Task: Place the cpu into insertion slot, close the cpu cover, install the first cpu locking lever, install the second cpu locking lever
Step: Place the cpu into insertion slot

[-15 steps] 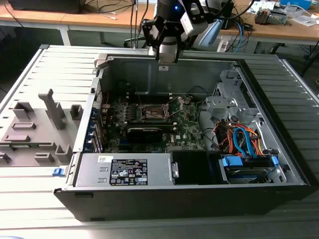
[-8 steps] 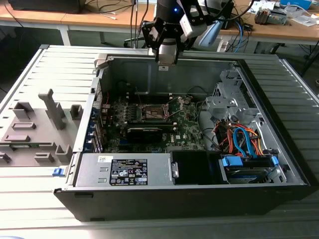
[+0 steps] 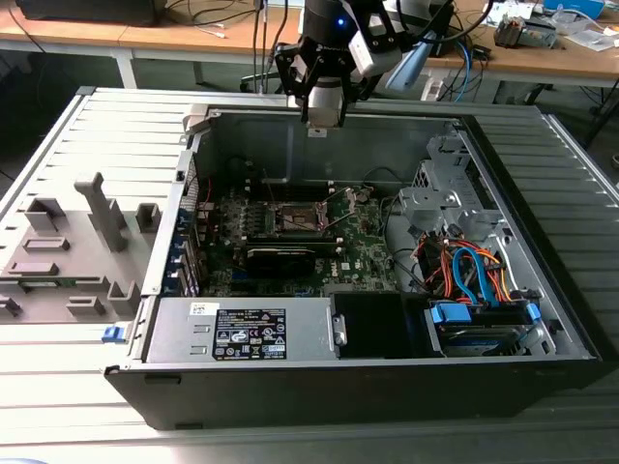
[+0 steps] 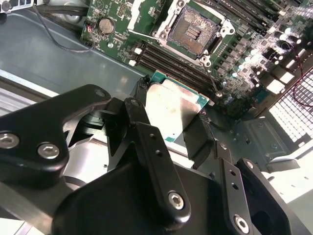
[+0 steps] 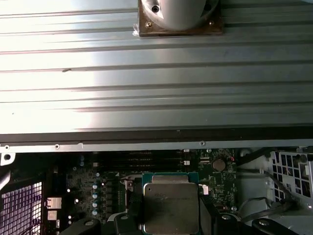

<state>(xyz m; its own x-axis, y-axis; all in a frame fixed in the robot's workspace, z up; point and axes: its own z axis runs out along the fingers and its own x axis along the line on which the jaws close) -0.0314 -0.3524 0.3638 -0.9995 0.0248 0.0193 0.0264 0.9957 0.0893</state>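
Note:
My gripper point(image 3: 320, 118) hangs above the back wall of the open computer case point(image 3: 145, 319), shut on the cpu point(image 4: 173, 110). The chip is a flat square with a silver-grey top and a green edge, held between the two black fingers point(image 4: 142, 105); the first wrist view shows the cpu point(image 5: 170, 203) as well. Below it on the green motherboard lies the insertion slot point(image 4: 193, 32), a square socket with a dark pin field and a silver rim, uncovered. In the exterior view the insertion slot point(image 3: 298, 217) sits mid-board. A silver plate point(image 4: 144, 9) at the socket's edge looks like the raised cpu cover.
Memory slots point(image 4: 161, 58) run beside the socket. A long black card point(image 3: 290, 253) lies in front of it. A power supply point(image 3: 242, 333) fills the case's near side, and drive cages with orange and blue cables point(image 3: 474, 275) stand on the exterior view's right. Grey fixtures point(image 3: 77, 242) sit left of the case.

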